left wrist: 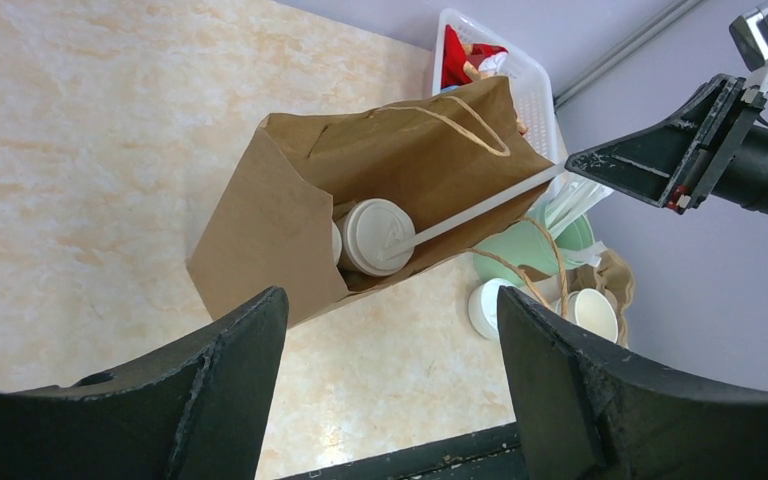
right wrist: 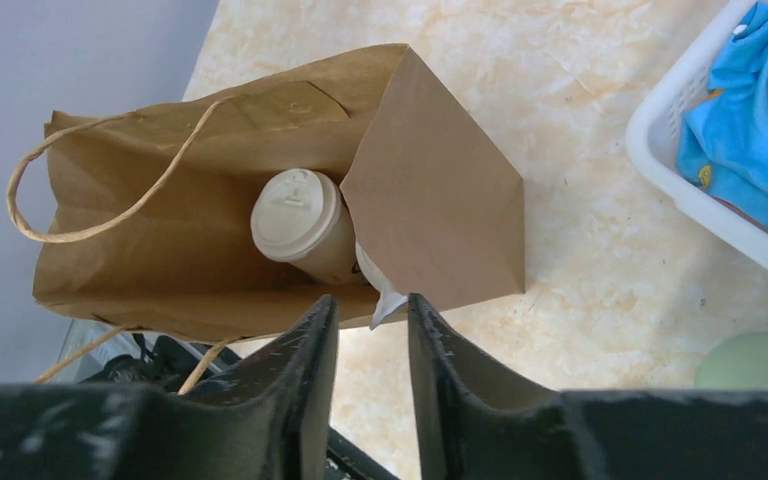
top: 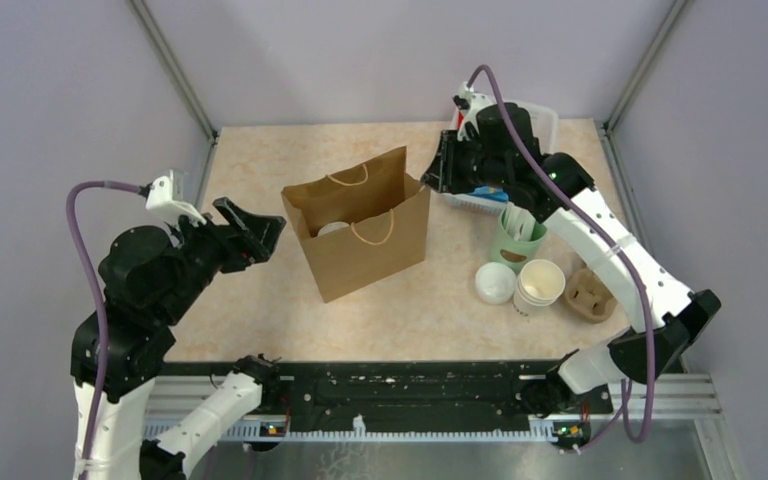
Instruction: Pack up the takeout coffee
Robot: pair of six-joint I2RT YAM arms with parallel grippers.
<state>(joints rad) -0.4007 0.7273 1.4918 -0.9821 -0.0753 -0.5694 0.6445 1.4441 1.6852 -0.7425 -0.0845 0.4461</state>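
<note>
Since the takeout coffee [right wrist: 298, 215] sits in the bag [right wrist: 440, 210], left claw [left wrist: 390, 300] gapes idle; whether right claw [right wrist: 372, 303] grips the straw [left wrist: 480, 205] is unclear.

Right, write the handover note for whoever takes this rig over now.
Left gripper: open, empty, hovering beside the bag.
Right gripper: at the bag's other end, at the top of a straw; jaws narrowly apart, grip unclear.
Cup: lidded, inside the bag.
The straw slants from the cup out over the bag's rim.
Done: coffee is in the bag.
Left: probably let the straw drop in, then pull both arms clear.
</note>
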